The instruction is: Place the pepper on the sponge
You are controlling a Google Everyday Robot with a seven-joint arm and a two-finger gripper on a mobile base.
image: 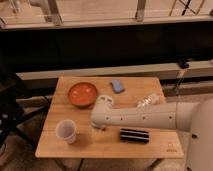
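Observation:
The light blue sponge (117,85) lies flat at the back of the wooden table (150,150), right of centre. My gripper (99,126) is at the left end of the white arm, which reaches in from the right across the middle of the table. It points down at the tabletop between the orange bowl and the white cup, well in front of the sponge and to its left. The pepper is mostly hidden; a small dark red spot shows just under the end of the arm, at its right.
An orange bowl (82,94) sits at the back left and a white cup (66,131) at the front left. A black ribbed block (134,135) lies in front of the arm. A clear crumpled plastic item (150,100) lies at the right. A dark wall runs behind the table.

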